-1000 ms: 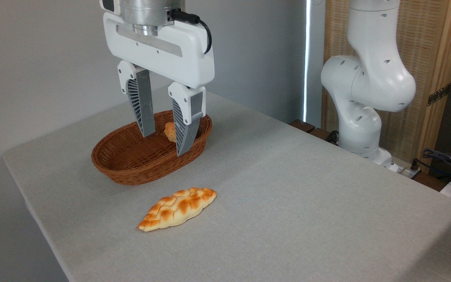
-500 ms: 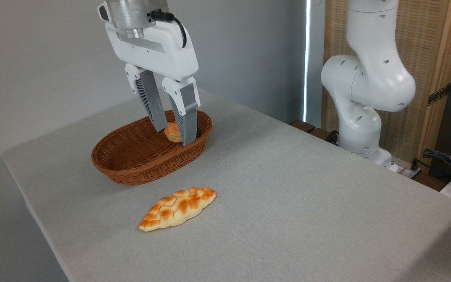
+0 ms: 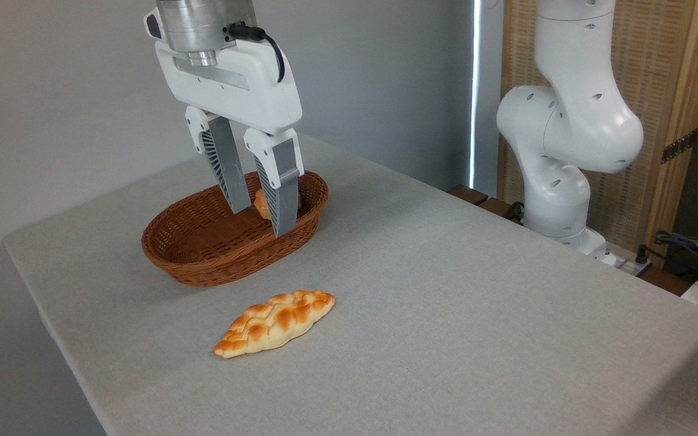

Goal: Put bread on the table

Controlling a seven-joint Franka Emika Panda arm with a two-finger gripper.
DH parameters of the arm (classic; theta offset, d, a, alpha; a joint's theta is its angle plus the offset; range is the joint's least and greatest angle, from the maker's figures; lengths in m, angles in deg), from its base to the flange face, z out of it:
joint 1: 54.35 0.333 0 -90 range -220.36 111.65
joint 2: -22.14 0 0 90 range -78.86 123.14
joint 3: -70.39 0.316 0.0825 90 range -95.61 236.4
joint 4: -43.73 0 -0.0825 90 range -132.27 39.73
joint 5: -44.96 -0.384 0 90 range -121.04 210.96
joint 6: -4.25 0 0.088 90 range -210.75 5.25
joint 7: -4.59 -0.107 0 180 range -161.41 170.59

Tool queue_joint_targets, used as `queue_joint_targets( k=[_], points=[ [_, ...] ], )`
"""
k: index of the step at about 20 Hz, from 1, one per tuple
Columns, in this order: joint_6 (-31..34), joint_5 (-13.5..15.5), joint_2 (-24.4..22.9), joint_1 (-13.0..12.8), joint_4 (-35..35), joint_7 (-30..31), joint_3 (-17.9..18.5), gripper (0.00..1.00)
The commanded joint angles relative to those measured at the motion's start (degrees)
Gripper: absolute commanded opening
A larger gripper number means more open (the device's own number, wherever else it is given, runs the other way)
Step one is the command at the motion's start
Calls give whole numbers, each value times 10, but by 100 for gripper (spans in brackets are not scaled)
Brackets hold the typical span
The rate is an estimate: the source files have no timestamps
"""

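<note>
The braided loaf (image 3: 274, 323) is lying flat on the table (image 3: 476, 290), out in the open near the front-left part of the grey surface, with one pointed end aiming toward the front-left edge and the other aiming back toward the middle. It is sitting just in front of the wicker basket (image 3: 203, 254), apart from it, with a strip of bare cloth showing between the two. Nothing is touching the loaf. The basket is resting toward the back-left corner of the table, and a small round bun (image 3: 261, 203) is sitting inside it at its far right end, partly hidden behind the gripper. The gripper (image 3: 261, 221) is hanging over that same end of the basket, held upright, its two grey fingers (image 3: 228, 175) pointing down with a clear gap between them; the jaws are standing apart and gripping nothing, and the bun is showing in the gap behind them, though whether the fingertips are touching it cannot be told from this angle. The white arm's base (image 3: 558, 200) is standing beyond the table's far right edge.
</note>
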Motion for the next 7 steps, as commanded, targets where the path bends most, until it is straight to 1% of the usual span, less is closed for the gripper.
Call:
queue_joint_targets(
  k=[1, 4, 7],
  points=[
    [-1, -5, 3, -1, 9, -7, 3, 100],
    [-1, -5, 2, -1, 9, -5, 3, 100],
    [-1, -4, 2, -1, 10, -6, 13, 100]
  ],
)
